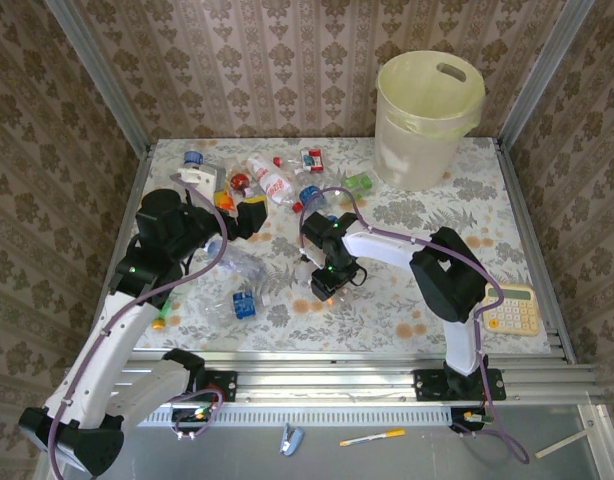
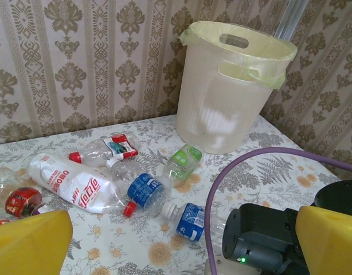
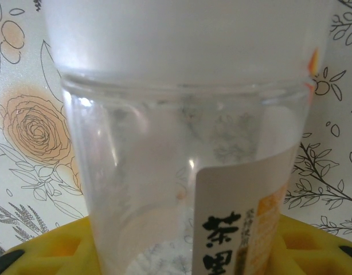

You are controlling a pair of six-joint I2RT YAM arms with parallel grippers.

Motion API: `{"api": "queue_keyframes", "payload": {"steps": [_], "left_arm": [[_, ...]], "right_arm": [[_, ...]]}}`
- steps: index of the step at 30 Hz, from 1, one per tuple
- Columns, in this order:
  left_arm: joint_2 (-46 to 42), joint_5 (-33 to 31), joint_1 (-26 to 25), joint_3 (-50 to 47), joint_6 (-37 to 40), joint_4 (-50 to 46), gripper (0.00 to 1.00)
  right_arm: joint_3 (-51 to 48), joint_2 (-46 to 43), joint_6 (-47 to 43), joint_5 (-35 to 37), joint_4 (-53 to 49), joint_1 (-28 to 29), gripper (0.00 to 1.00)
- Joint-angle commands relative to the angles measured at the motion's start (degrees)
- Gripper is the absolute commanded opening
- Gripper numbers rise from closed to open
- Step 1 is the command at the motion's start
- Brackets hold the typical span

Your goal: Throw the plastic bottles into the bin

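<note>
A clear plastic bottle (image 3: 182,143) with a white and orange label lies between the yellow fingers (image 3: 55,252) of my right gripper (image 3: 190,255), which press on both its sides. From above, that gripper (image 1: 327,283) points down at the table's middle. My left gripper (image 2: 182,240) hangs open over the back left with nothing between its fingers. Ahead of it lie several plastic bottles: red-labelled (image 2: 73,186), blue-labelled (image 2: 143,189), another blue (image 2: 193,220) and green (image 2: 184,160). The cream bin (image 1: 427,120) stands at the back right corner, upright, with a pale liner (image 2: 239,40).
A crushed clear bottle (image 1: 237,265) and a blue-labelled one (image 1: 242,303) lie near the left arm. A pale yellow calculator (image 1: 512,308) sits at the front right edge. Patterned walls close the back and sides. The right arm's purple cable (image 2: 222,177) arcs in front of the left wrist.
</note>
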Motion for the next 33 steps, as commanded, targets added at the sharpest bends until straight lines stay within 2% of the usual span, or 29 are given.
{"api": "queue_keyframes", "payload": {"steps": [1,6,12,24,33], "left_arm": [[-0.2,-2.06,-0.41,-0.56,-1.16,-0.37,1.0],[0.85,-3.32,-0.44,-0.51,-2.22,-0.99,1.0],[1.2,-3.36,-0.31,-0.98,-2.27,0.84,1.0],[1.69,-2.33,-0.31,-0.78,-1.87,2.97,1.0],[2.77,-1.28,-0.36,-0.94,-1.82,5.75,1.0]], "right_arm": [[0.0,-2.4,-0.18,1.35,1.69,0.43,0.42],[-1.09,-6.69,0.73,1.7,4.86,0.36,0.36],[-1.62,-12.91,2.3,2.62,10.01,0.3,0.34],[2.67,-25.02,3.7,10.66,20.38,-2.58,0.25],[8.55,-29.64,-0.47,20.12,26.82,-3.6,0.22]]}}
